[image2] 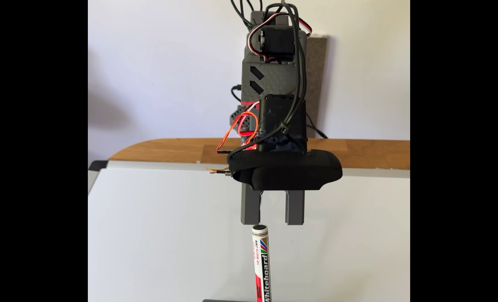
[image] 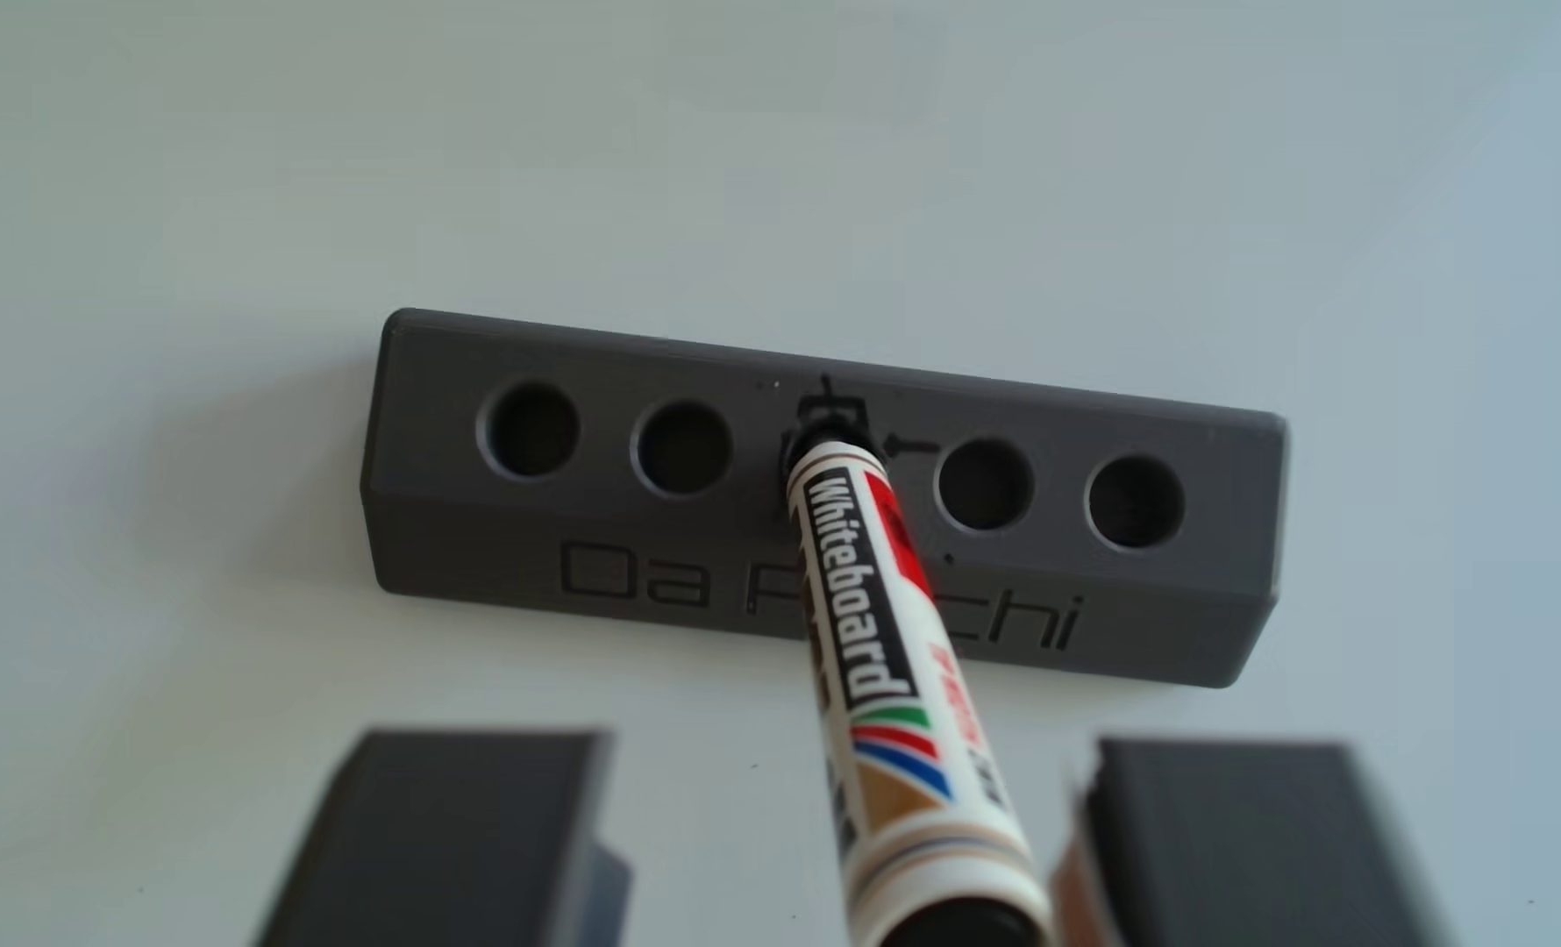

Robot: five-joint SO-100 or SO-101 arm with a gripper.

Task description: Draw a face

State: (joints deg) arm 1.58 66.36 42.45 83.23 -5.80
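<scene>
A wooden tabletop (image2: pixel 166 151) meets a pale wall (image2: pixel 160 72), a grey panel (image2: pixel 317 87) leaning there.

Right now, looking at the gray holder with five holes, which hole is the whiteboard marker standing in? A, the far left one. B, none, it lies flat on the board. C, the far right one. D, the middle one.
D: in the other view the whiteboard marker stands with its tip in the middle hole of the gray holder, with two empty holes on each side.
</scene>
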